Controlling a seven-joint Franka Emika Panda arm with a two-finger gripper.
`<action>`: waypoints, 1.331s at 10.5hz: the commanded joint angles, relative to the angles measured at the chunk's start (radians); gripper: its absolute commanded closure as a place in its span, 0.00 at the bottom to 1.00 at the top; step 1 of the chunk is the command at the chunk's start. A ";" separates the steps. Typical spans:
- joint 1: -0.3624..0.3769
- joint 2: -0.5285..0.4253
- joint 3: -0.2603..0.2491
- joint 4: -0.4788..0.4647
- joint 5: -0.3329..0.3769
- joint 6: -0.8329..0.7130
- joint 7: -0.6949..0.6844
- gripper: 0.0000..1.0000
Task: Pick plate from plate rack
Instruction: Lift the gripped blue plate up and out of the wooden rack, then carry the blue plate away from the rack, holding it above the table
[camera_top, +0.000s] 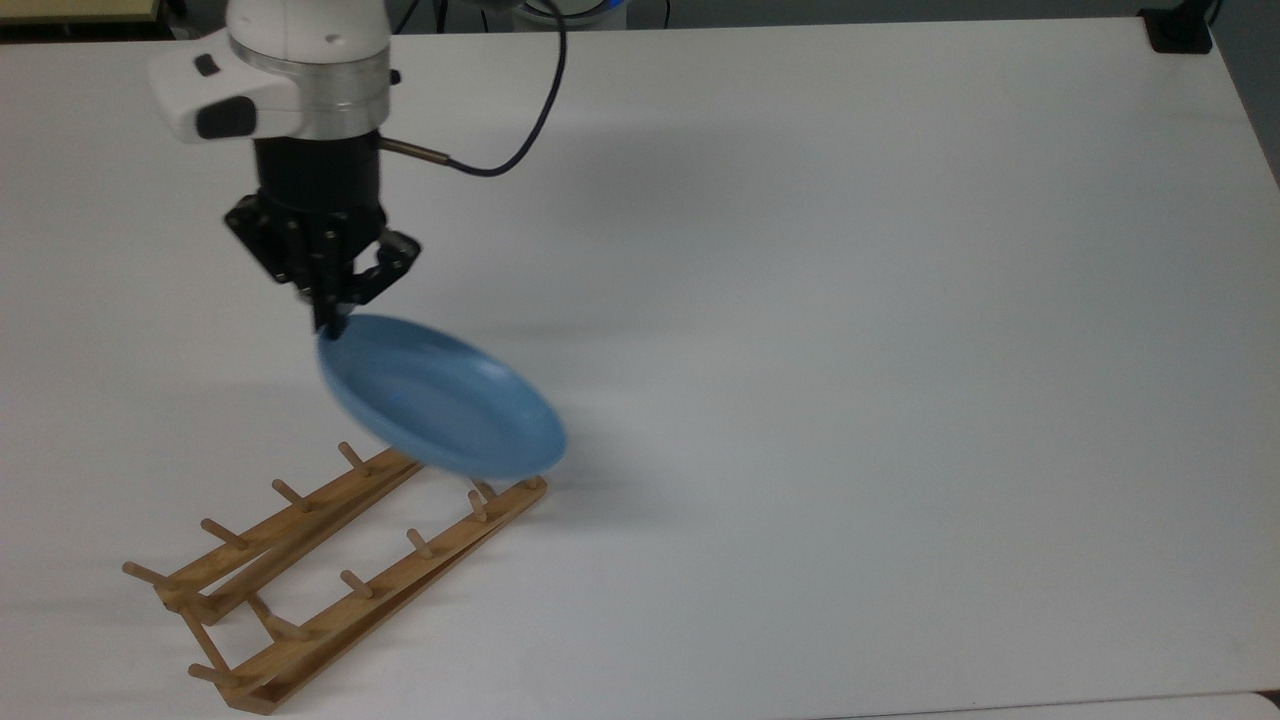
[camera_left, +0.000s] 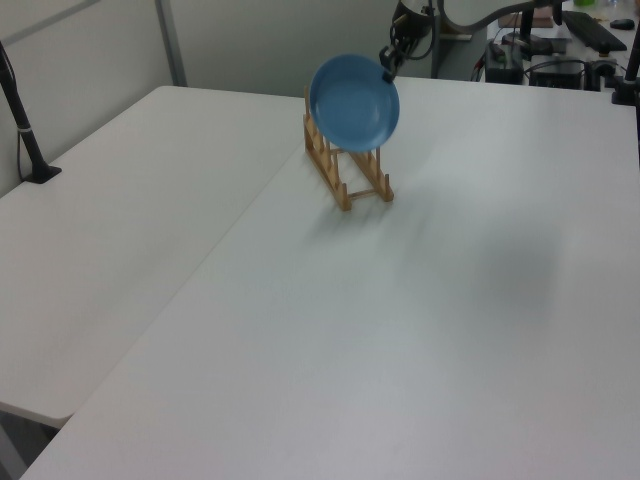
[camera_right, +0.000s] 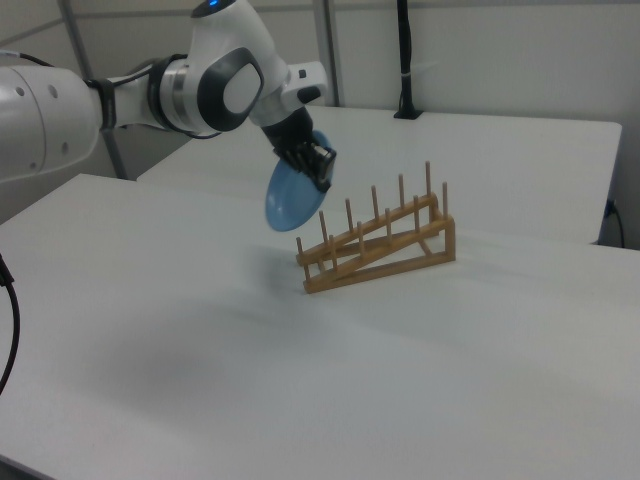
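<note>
hand (camera_top: 330, 322) points down; clamped on plate (camera_top: 440, 398) rim | plate tilted above plate rack (camera_top: 330, 590)
</note>
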 joint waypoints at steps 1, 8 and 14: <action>0.051 -0.042 0.007 -0.045 0.081 -0.271 -0.129 1.00; 0.133 0.077 0.016 -0.123 0.077 -0.448 -0.368 1.00; 0.136 0.148 0.016 -0.120 0.055 -0.502 -0.425 0.40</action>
